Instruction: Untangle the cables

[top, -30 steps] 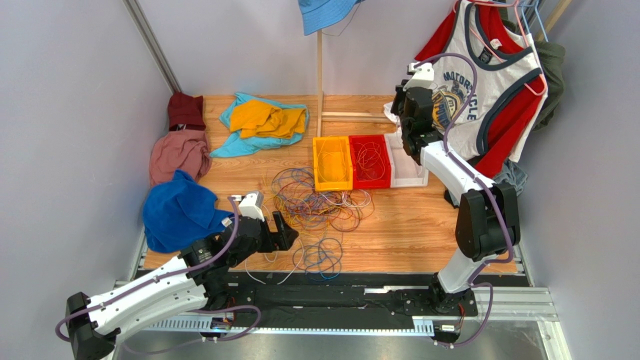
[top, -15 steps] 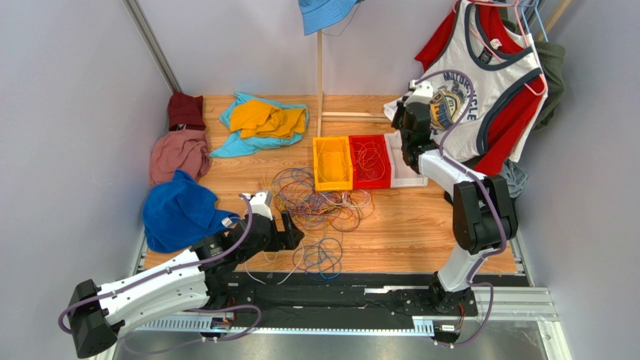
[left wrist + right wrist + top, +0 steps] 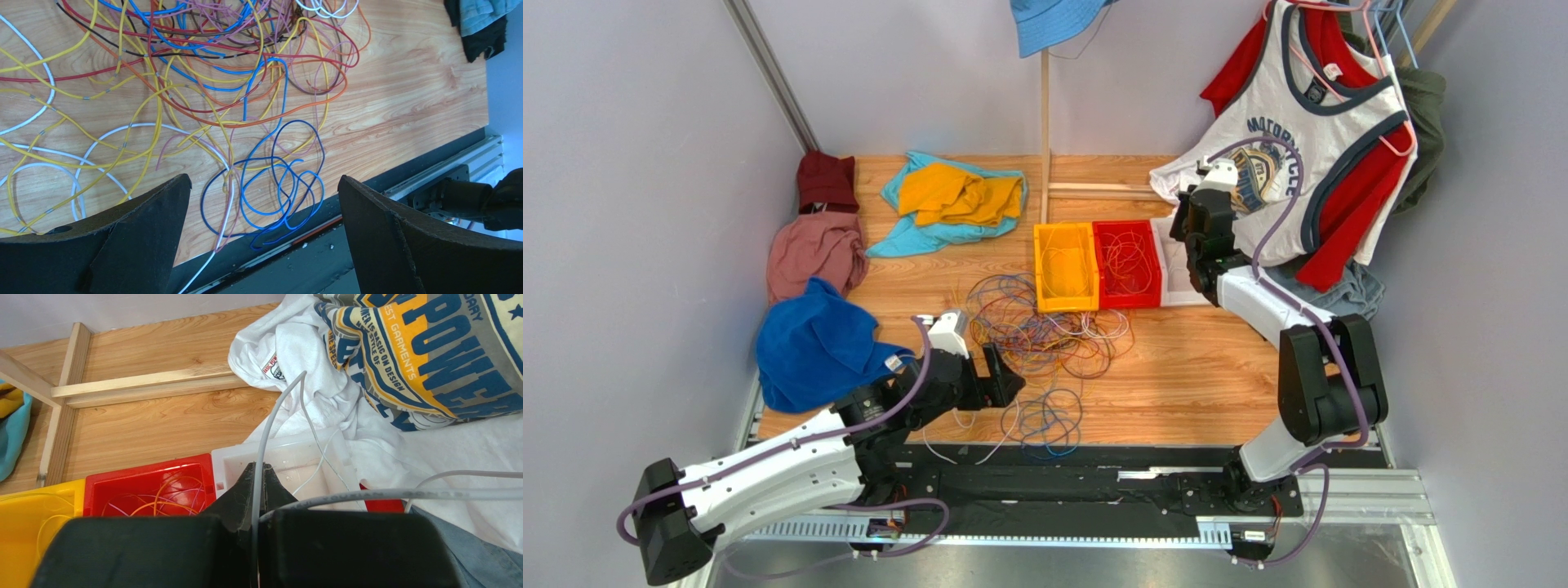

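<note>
A tangle of thin cables (image 3: 1044, 331) in yellow, orange, red, purple, blue and white lies mid-table; it also fills the left wrist view (image 3: 202, 79). Loose blue loops (image 3: 282, 184) lie at the table's near edge (image 3: 1051, 417). My left gripper (image 3: 995, 374) is open and empty, its jaws wide apart above those blue loops (image 3: 264, 179). My right gripper (image 3: 1195, 239) is shut on a white cable (image 3: 270, 425), its tips (image 3: 258, 471) over the white bin (image 3: 288, 459). The red bin (image 3: 153, 467) holds orange and purple cables.
Yellow bin (image 3: 1065, 266), red bin (image 3: 1127, 263) and white bin (image 3: 1195, 284) stand in a row behind the tangle. Clothes lie at the left: blue (image 3: 811, 343), pink (image 3: 811, 251), maroon (image 3: 826, 180), teal and orange (image 3: 946, 196). Shirts (image 3: 1320, 123) hang at the right by a wooden stand (image 3: 1044, 123).
My right gripper has come down and nearer, from beside the hanging shirts to over the white bin. My left gripper has edged right toward the cables.
</note>
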Controlling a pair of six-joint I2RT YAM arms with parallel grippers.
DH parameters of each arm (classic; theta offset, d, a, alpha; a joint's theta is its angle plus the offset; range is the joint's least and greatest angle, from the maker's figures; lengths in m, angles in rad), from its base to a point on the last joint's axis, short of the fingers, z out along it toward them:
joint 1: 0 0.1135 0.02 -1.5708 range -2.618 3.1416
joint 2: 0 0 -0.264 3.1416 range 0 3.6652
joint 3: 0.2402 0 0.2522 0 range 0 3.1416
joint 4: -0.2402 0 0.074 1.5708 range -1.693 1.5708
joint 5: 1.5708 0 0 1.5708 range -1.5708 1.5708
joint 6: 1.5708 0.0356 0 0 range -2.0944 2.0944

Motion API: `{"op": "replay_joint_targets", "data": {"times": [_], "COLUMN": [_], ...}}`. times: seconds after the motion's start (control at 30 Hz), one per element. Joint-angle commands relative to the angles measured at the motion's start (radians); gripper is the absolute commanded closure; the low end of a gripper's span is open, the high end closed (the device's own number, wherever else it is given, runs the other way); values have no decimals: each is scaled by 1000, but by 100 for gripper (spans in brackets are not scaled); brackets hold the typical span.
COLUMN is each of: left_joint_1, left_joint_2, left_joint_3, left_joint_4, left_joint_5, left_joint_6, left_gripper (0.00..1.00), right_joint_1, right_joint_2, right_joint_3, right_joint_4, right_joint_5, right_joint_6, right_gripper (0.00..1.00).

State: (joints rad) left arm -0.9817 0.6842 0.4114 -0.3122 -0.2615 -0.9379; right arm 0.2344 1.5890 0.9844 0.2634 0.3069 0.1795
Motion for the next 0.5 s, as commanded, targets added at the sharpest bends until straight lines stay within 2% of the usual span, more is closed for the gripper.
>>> {"op": "replay_joint_targets", "data": {"times": [0.0, 0.13, 0.4, 0.47], "left_joint_1": [-5, -5, -5, -5], "left_joint_2": [-15, -15, -34, -40], "left_joint_3": [-11, -8, -17, -20], "left_joint_4": [47, 44, 35, 35], "left_joint_5": [13, 18, 18, 22], "left_joint_6": [-7, -1, -2, -4], "left_gripper": [1, 1, 1, 1], "right_joint_1": [0, -1, -12, -10], "right_joint_2": [11, 107, 275, 275], "right_joint_3": [91, 170, 476, 520], "right_joint_4": [-147, -234, -645, -720], "right_joint_5": [35, 41, -61, -49], "right_joint_6": [12, 6, 61, 72], "right_gripper": [100, 100, 100, 94]}}
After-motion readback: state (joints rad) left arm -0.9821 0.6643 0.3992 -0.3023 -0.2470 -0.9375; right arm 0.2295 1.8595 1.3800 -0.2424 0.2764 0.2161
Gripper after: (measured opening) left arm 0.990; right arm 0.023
